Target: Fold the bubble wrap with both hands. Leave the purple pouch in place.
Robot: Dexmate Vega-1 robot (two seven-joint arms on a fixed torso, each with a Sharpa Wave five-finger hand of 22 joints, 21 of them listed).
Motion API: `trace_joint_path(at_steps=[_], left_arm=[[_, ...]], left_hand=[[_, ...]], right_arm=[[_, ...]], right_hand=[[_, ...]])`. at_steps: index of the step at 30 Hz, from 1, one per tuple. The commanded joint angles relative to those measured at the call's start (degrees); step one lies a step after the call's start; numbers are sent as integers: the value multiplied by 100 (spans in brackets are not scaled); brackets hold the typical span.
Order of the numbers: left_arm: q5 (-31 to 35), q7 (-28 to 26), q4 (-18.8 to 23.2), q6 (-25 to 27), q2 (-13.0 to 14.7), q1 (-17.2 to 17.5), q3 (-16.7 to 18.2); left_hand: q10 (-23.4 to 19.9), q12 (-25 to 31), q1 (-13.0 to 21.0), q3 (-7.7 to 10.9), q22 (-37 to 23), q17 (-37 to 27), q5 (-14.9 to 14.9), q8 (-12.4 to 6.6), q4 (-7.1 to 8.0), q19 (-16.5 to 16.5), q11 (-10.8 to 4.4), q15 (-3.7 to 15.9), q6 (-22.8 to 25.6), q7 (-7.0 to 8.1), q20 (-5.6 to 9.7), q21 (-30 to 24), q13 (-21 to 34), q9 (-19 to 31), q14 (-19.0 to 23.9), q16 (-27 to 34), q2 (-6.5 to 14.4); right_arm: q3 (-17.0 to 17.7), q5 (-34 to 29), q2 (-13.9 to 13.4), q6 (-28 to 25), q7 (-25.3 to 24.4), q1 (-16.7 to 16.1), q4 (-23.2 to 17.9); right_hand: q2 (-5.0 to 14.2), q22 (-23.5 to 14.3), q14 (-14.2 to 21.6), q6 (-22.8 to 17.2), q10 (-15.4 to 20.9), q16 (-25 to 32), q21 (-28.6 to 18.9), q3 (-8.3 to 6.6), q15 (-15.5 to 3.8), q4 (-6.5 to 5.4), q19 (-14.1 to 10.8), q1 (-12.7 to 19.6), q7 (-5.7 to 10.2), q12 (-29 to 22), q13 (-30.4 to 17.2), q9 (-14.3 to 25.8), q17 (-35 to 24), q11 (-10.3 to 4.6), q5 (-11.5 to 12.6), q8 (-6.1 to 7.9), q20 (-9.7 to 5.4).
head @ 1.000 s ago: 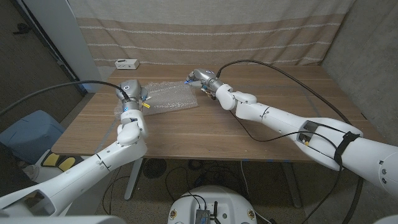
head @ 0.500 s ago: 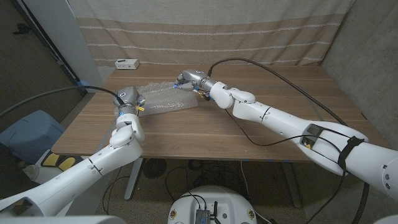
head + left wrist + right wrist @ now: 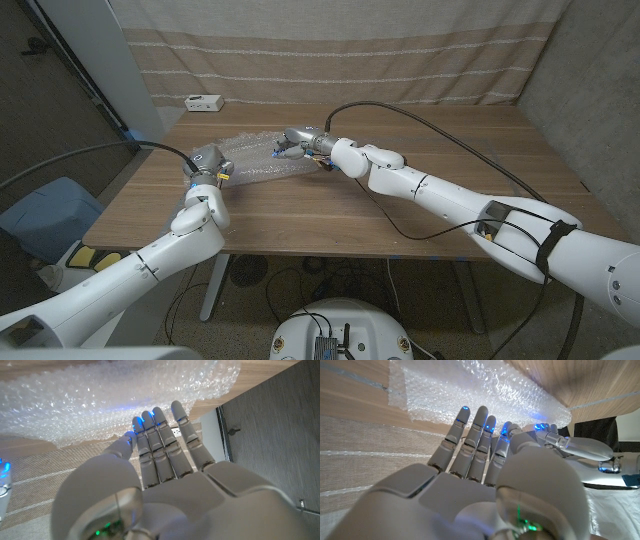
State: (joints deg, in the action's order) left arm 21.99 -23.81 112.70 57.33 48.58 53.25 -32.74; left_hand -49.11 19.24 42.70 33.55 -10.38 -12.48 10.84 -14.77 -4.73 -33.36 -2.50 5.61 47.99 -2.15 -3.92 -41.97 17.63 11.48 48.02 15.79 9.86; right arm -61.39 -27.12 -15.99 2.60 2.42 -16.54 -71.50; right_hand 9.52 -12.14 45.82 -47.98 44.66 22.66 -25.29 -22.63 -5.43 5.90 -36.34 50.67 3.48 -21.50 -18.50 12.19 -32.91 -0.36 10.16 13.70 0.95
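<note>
A sheet of clear bubble wrap [image 3: 262,160] lies on the far left part of the wooden table [image 3: 420,215]. My left hand [image 3: 206,160] is at its left end. In the left wrist view that hand [image 3: 160,455] has straight fingers whose tips reach the bubble wrap's [image 3: 100,400] edge, and nothing is clasped in them. My right hand [image 3: 296,139] hangs over the wrap's far right part. In the right wrist view its fingers [image 3: 470,440] stretch out, slightly apart, toward the bubble wrap [image 3: 485,390], holding nothing that I can see.
A small white box [image 3: 203,101] stands at the table's far left edge. A black cable [image 3: 440,105] arcs over the right half of the table. A striped curtain hangs behind. A blue bin [image 3: 45,215] stands on the floor to the left.
My right hand has moved left from the wrap's right end to above the sheet. My left hand has drawn slightly nearer along the left end.
</note>
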Motion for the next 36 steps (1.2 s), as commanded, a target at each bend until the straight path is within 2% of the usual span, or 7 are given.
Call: trace_joint_path(at_steps=[1,13,16,22,26,32,36], left_arm=[[-656,36,-229,-527,16,-26,136],[-846,197,-435,-705,67,-314,-72],[-842,246,-463,-713,93,-386,-149],[-673,381,-448,-553,175,-561,-421],[-444,345,-349,-404,230,-588,-595],[-30,-638,9,-365,90,-118,-391],[469,-799,448,154,102,-33,-566]], left_hand=[[176,-175,-204,73,13,88,-8,218,94,153,83,-104,-339,-74,-154,109,-87,-30,-220,-159,-15],[195,-265,-380,101,19,128,0,256,201,197,137,-205,-322,-114,-199,162,-160,-39,-252,-218,-1],[188,-271,-398,108,19,132,2,260,212,197,133,-203,-320,-109,-201,166,-168,-39,-246,-221,0],[197,-309,-443,136,20,155,7,280,217,251,151,-188,-330,-84,-208,203,-197,-42,-281,-261,-24],[249,-398,-379,276,13,206,18,260,65,334,8,-78,-218,85,-208,262,-256,-44,-317,-339,-78],[318,-472,-479,267,3,178,-12,217,69,503,48,-92,-7,67,-325,343,-290,-43,-428,-387,-119],[173,-408,-560,120,-20,-14,-39,152,69,539,46,-40,246,103,-300,364,-241,-31,-356,-202,-58]], right_arm=[[-191,114,454,90,315,208,887],[-424,344,885,6,548,526,1934],[-527,245,871,-169,504,536,1922],[-679,-23,711,-442,196,423,1627],[-693,-137,613,-588,50,367,1400],[-653,-185,562,-665,-103,330,1275],[-638,-218,535,-730,-157,317,1209]], right_hand=[[7,-19,-81,64,-129,-73,-46,-42,-257,-18,22,-29,-9,62,2,-4,18,36,3,-44,21],[106,-6,-323,235,-430,-299,-69,-101,-125,-162,156,-204,-48,243,63,-11,130,82,16,-131,67],[89,-3,-288,120,-380,-278,-84,-107,-128,-141,148,-189,-37,233,72,-12,122,98,19,-87,75],[-175,13,-581,140,-682,-398,-106,-86,-179,160,201,22,-40,389,107,-16,140,-28,10,-109,83],[-214,21,-611,152,-713,-395,-111,-101,-227,287,229,175,-28,413,118,-15,126,-74,29,-117,63],[-172,25,-575,134,-652,-390,-125,-115,-239,282,229,202,-20,398,126,-15,133,-82,33,-112,49],[-166,29,-523,124,-586,-399,-139,-105,-244,243,220,152,-24,379,133,-16,163,-64,28,-110,50]])
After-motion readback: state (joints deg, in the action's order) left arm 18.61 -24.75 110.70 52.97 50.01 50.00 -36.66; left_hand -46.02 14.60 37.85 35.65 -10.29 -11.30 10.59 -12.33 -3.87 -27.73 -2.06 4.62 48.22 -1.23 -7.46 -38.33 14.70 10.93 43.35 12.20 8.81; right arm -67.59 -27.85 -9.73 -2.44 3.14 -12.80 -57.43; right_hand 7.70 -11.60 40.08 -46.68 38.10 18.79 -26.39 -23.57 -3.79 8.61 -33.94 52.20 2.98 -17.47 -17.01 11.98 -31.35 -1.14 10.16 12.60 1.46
